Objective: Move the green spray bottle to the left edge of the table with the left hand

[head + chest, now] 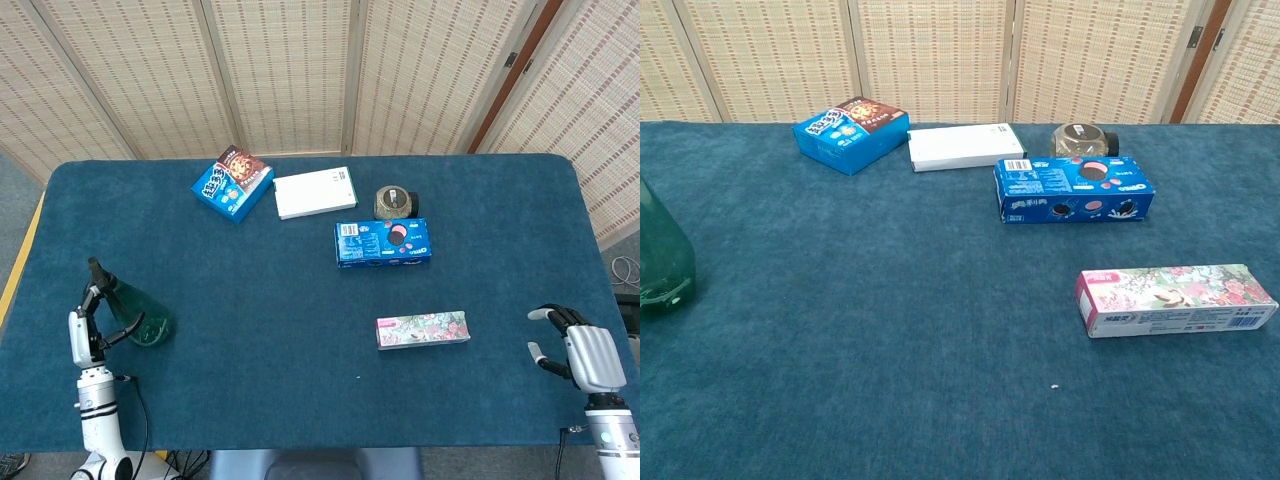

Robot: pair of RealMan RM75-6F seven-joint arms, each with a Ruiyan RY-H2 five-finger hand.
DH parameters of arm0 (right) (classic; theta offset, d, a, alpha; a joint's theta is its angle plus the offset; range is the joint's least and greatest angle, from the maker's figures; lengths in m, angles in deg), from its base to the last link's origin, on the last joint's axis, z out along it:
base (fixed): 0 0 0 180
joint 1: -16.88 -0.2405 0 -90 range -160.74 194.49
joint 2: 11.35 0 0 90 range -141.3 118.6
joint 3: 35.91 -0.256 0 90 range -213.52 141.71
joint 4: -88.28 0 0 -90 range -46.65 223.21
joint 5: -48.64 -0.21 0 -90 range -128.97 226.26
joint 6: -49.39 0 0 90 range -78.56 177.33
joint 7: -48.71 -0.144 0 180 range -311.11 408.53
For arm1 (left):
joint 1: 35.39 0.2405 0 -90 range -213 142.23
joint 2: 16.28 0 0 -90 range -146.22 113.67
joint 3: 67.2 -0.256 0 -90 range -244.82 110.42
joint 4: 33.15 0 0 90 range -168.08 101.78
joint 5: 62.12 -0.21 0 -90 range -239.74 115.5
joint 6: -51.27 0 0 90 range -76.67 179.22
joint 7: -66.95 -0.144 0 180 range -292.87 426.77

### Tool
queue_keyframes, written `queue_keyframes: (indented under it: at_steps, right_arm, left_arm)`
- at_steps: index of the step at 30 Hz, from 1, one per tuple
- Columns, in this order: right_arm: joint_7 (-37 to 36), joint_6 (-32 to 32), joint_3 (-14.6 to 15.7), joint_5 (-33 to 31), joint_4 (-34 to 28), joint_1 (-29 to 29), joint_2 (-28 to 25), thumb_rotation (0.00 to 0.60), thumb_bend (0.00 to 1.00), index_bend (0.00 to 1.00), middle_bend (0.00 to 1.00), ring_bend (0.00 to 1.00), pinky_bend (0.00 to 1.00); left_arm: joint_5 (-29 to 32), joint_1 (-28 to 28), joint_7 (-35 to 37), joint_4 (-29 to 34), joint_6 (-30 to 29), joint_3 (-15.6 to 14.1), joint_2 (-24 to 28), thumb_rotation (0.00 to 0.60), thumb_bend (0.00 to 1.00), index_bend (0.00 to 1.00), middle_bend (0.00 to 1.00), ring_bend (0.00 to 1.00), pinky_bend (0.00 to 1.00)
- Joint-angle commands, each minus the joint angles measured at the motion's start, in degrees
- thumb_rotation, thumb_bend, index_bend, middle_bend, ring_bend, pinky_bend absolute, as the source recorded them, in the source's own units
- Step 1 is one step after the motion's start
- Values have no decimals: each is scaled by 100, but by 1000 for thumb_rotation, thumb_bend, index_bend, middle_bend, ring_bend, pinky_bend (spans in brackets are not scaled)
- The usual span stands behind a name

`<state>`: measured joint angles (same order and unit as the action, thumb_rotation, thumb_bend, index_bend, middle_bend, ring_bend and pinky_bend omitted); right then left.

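The green spray bottle (138, 314) is near the table's left edge, its dark nozzle pointing up and left. In the chest view only its translucent green body (662, 262) shows, cut off by the frame's left border and held tilted above the cloth. My left hand (84, 334) is right beside it on the left, with one finger up at the nozzle and another against the body, holding it. My right hand (580, 355) hangs at the table's front right corner with its fingers apart and nothing in it. Neither hand shows in the chest view.
The blue table (300, 400) carries a blue snack box (232, 184), a white box (315, 192), a dark round jar (395, 202), a blue cookie box (383, 242) and a flowered box (422, 329). Folding screens stand behind.
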<state>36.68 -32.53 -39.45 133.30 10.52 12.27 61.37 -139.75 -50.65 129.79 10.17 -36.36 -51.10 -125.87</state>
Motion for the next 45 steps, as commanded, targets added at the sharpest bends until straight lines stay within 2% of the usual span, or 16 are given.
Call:
queue_keyframes:
  at_steps: [1, 8, 20, 35, 45]
  right_arm:
    - [-4, 0, 2, 3, 0, 0, -1, 600, 241, 404, 366, 324, 516]
    - [-6, 1, 7, 8, 15, -2, 10, 600, 241, 405, 366, 324, 516]
    - [38, 18, 8, 22, -21, -27, 15, 600, 242, 404, 365, 324, 516]
    - [54, 24, 15, 28, -32, -38, 22, 600, 241, 404, 365, 324, 516]
    - [30, 24, 19, 31, -4, -39, 41, 600, 241, 405, 365, 324, 516]
  left_arm:
    - [2, 13, 34, -27, 4, 0, -23, 600, 147, 570, 485, 436, 72]
    - [52, 75, 120, 36, 6, 47, -6, 600, 145, 548, 485, 419, 72]
    - [151, 187, -165, 450, 86, 103, 210, 600, 143, 514, 475, 390, 72]
    - [-24, 327, -431, 502, -110, -53, 203, 600, 142, 501, 460, 382, 72]
    - [2, 332, -634, 706, -2, -51, 274, 600, 141, 475, 417, 343, 72]
